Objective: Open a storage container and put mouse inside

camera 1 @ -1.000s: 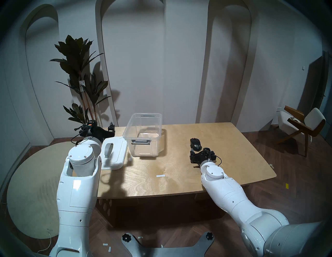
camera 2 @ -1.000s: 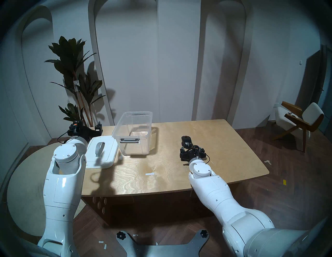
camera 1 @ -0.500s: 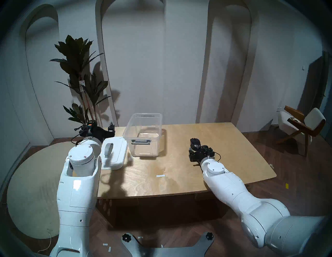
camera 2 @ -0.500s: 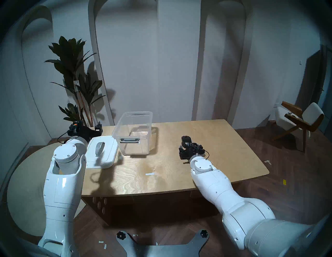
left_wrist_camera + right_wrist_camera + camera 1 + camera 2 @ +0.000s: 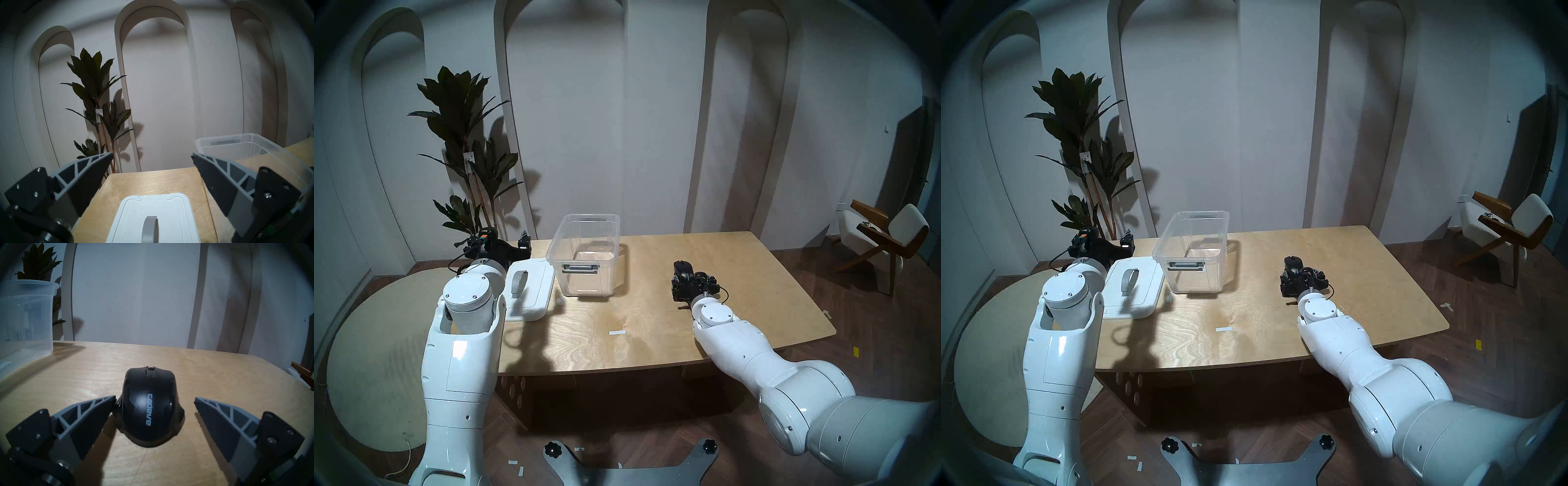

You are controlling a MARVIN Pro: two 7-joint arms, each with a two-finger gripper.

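Right gripper [image 5: 155,400] is sitting low on the table [image 5: 220,378], jaws apart, straddling the mouse [image 5: 149,405]. I'm keeping it spread so both fingers clear the body before I close. Mouse is lying flat between them, scroll wheel pointing away from the wrist; left finger [image 5: 95,414] looks almost touching its side, right finger [image 5: 220,419] is standing clearly off. Storage container [image 5: 585,251] is sitting open, well apart to the left. Its lid [image 5: 531,292] is lying on the table just beside it. Left gripper [image 5: 152,162] is hanging open over the lid, holding nothing.
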